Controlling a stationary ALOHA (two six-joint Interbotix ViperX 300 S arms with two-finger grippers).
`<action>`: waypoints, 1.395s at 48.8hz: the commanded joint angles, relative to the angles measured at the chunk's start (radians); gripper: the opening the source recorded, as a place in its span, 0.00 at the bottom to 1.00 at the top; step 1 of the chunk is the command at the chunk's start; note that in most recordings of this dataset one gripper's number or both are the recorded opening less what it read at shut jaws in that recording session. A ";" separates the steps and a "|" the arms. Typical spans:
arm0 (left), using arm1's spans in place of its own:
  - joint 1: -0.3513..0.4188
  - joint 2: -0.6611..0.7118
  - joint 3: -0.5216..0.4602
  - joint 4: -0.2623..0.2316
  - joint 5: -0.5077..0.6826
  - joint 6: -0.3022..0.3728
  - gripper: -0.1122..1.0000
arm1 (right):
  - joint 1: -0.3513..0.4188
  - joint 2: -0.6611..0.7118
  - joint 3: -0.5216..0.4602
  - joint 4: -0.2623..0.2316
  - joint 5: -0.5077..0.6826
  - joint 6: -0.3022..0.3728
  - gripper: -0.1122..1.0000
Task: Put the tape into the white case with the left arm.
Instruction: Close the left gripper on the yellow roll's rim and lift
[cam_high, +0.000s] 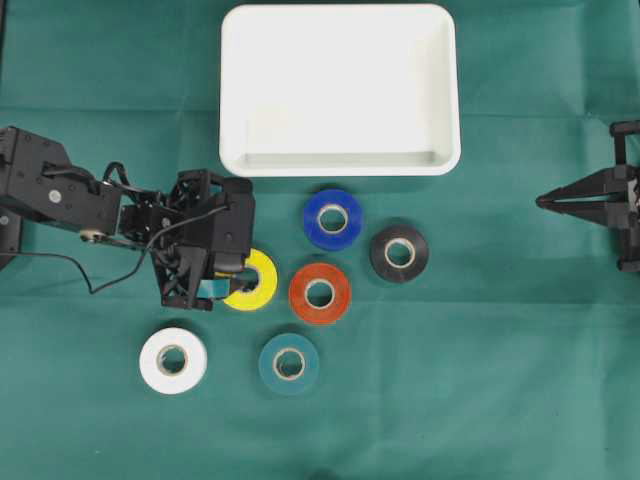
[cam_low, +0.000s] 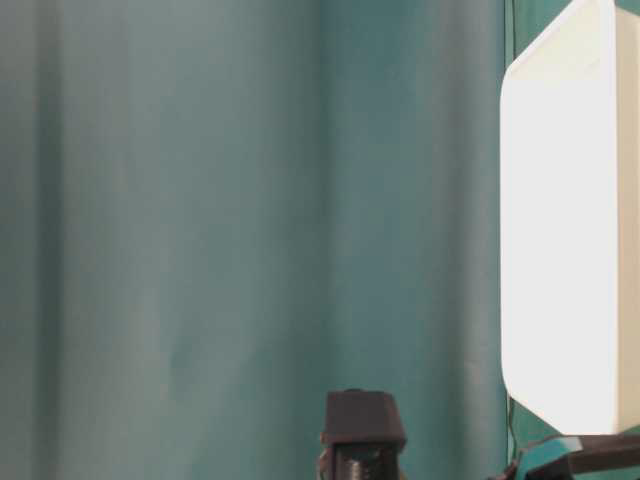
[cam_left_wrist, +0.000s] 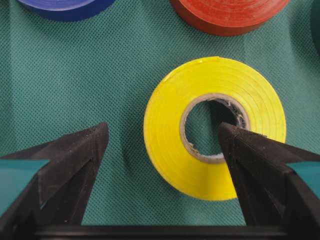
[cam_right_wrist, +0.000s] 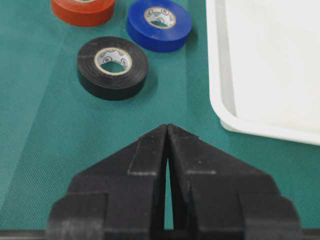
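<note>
Closest to the lens in the left wrist view are the two black fingertips (cam_left_wrist: 80, 150) with teal bands, spread wide, so the left gripper (cam_high: 228, 285) is fully open and holding nothing. One tip sits on the cloth beside the yellow tape roll (cam_left_wrist: 215, 127), the other is poked over the roll's core hole, so the jaws straddle one side of the ring.

Going left to right from overhead: the left arm (cam_high: 60, 190) comes in from the left edge, its gripper parked over the yellow roll's left side. Below that is a white roll (cam_high: 173, 360), then a teal roll (cam_high: 289, 364), an orange-red roll (cam_high: 320, 293), a blue roll (cam_high: 333, 219) and a black roll (cam_high: 399, 253), all lying flat on the green cloth (cam_high: 480, 380) and apart from each other. The white case (cam_high: 339, 90) sits at the top middle, nothing inside, just above the blue roll.

Way over on the right edge, the right gripper (cam_high: 545, 200) is pinched closed, fingertips together, well apart from any tape.
</note>
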 joint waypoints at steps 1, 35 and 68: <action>0.006 -0.002 -0.018 -0.002 -0.009 -0.002 0.99 | -0.002 0.008 -0.011 -0.002 -0.009 0.002 0.02; 0.008 0.014 -0.012 -0.002 -0.005 -0.003 0.37 | -0.002 0.008 -0.011 -0.002 -0.009 0.002 0.02; -0.051 -0.189 -0.048 -0.002 0.155 -0.003 0.33 | -0.002 0.006 -0.011 -0.002 -0.009 0.002 0.02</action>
